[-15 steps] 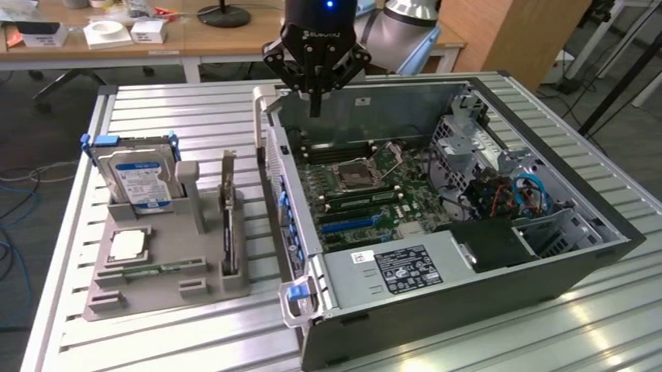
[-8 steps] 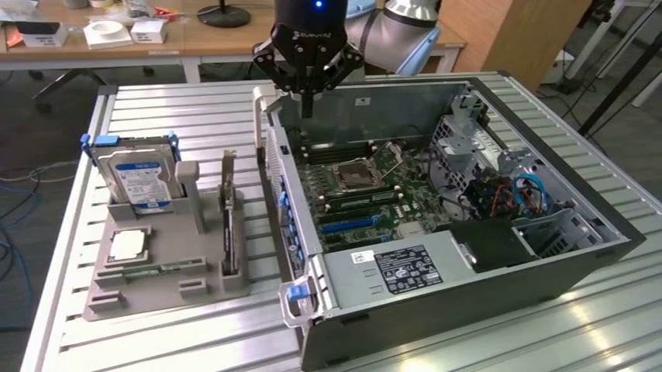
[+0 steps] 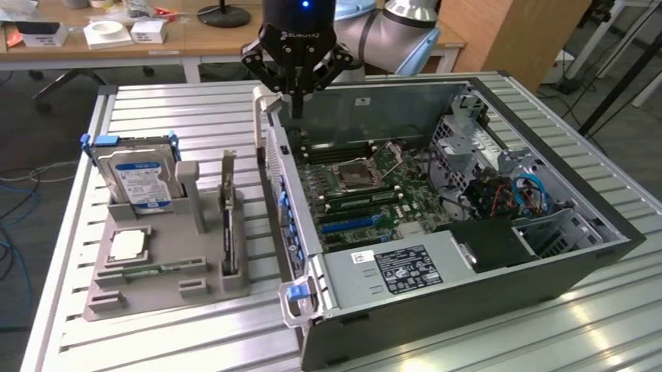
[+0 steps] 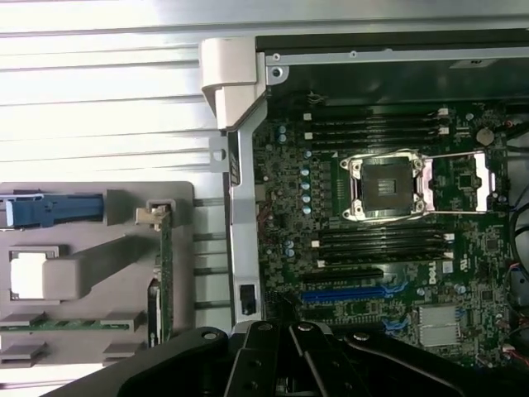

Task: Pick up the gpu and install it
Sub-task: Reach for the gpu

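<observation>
Gpu [image 3: 228, 225] stood on its long edge in a slot of the grey holder [image 3: 155, 288] on the table [image 3: 176, 108], just beside the open computer case [image 3: 579, 256] on the exterior view's left. Seen from the wrist, the card [image 4: 165, 273] showed as a thin dark strip with its silvery end [image 4: 153, 215] at one tip. Nothing gripped it.

The tool [image 3: 297, 105] hung over the far corner of the case, above the pale bracket [image 3: 267, 105] on the case wall, and well apart from the gpu. Its fingers looked drawn together to a narrow point, holding nothing. In the wrist view the tool [image 4: 291, 339] sat over the edge of the motherboard [image 4: 372, 248], near the blue slot [image 4: 347, 294].

The case lay on its side with its panel off, the motherboard [image 3: 362, 194] exposed and the socket [image 4: 388, 186] empty.

On the holder, the blue-labelled hard drive [image 3: 139, 182] stood upright at the far end, a square chip [image 3: 126, 246] lay flat in its recess, and a green memory stick [image 3: 155, 270] lay near the front.
</observation>
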You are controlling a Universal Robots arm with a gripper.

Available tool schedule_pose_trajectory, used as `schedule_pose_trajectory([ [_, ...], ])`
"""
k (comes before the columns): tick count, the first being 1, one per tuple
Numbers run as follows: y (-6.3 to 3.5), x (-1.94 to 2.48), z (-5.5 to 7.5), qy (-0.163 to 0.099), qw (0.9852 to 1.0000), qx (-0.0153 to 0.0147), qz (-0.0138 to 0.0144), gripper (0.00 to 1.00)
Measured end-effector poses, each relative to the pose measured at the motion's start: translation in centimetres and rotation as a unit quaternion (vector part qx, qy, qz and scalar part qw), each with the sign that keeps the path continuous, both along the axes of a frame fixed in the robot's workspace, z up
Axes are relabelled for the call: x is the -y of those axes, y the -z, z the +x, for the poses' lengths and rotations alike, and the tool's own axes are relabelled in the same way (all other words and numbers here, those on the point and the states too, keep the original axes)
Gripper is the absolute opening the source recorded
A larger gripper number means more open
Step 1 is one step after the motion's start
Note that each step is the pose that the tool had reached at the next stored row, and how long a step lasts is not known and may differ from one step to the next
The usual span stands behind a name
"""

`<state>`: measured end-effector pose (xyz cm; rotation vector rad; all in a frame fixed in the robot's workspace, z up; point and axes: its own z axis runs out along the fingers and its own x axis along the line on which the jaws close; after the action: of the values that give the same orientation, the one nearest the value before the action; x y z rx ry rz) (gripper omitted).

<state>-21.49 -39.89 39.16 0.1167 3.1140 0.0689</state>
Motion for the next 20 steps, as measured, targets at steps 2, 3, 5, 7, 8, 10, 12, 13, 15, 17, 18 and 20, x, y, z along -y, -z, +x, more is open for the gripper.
schedule_pose_trajectory([
  [2, 0.01, 0.0, -0.3, 0.0, 1.0, 0.0, 0.0, 0.1],
  [3, 0.01, 0.0, -0.5, 0.0, 1.0, 0.0, 0.0, 0.1],
  [5, 0.02, 0.0, -0.8, 0.0, 1.0, 0.0, 0.0, 0.1],
  [7, 0.02, 0.0, -1.1, 0.0, 1.0, -0.0001, 0.0, 0.1],
  [8, 0.02, 0.0, -1.2, 0.0, 1.0, -0.0001, 0.0, 0.1],
  [10, 0.03, 0.0, -1.5, 0.0, 1.0, -0.0001, 0.0, 0.1],
  [12, 0.04, 0.0, -1.8, 0.0, 1.0, -0.0001, 0.0, 0.1],
  [13, 0.04, 0.0, -1.9, 0.0, 1.0, -0.0001, 0.0, 0.1],
  [15, 0.04, 0.0, -2.2, 0.0, 1.0, -0.0002, 0.0, 0.1],
  [17, 0.05, 0.0, -2.5, 0.0, 1.0, -0.0001, 0.0, 0.1],
  [18, 0.05, 0.0, -2.6, 0.0, 1.0, -0.0001, 0.0, 0.1],
  [20, 0.06, 0.0, -2.9, 0.0, 1.0, -0.0002, 0.0, 0.1],
])
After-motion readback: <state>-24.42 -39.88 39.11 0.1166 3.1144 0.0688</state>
